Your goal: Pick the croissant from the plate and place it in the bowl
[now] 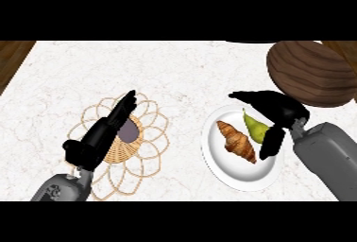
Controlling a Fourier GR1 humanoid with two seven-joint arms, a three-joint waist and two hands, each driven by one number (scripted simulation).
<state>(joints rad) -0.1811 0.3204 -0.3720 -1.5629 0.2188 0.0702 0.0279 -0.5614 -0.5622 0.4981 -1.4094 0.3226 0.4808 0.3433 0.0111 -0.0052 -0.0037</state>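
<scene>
One croissant (236, 141) on plate (244, 182), just left of right robot hand (279, 113).

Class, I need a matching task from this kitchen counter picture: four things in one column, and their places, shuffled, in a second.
Things:
1. croissant
2. pear
3. wooden bowl
4. left hand

Places:
A. far right of the counter, beyond the plate
B. over the wicker mat
C. left part of the white plate
D. on the plate, right of the croissant, next to the right hand

Pairs: 1-C, 2-D, 3-A, 4-B
</scene>
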